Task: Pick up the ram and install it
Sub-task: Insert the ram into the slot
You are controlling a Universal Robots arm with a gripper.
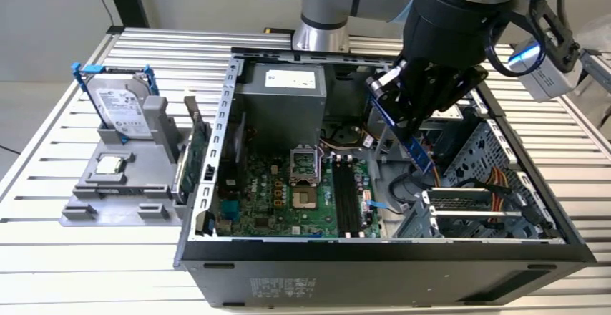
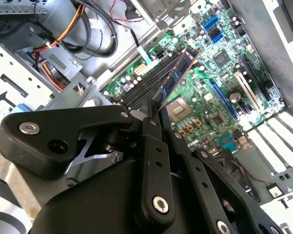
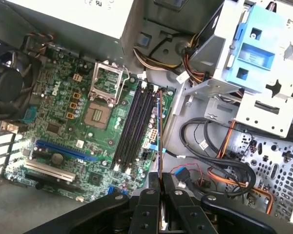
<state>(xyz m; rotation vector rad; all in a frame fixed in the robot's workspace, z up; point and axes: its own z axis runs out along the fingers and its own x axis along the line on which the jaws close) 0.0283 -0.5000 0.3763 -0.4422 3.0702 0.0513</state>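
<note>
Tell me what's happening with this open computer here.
The robot arm's black gripper is clamped on the thin blue ram stick, holding it tilted above the open black computer case. The stick hangs over the green motherboard, near its long black memory slots, not yet seated.

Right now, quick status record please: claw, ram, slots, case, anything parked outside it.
claw: shut on the ram, over the open case
ram: blue stick, tilted in the exterior view, held in the air, not seated
memory slots: black, beside the CPU socket, look empty
case: open, motherboard exposed
outside the case: hard drive upright on a grey stand, green card next to it, at the exterior view's left
task status: ram picked up, not yet installed
</note>
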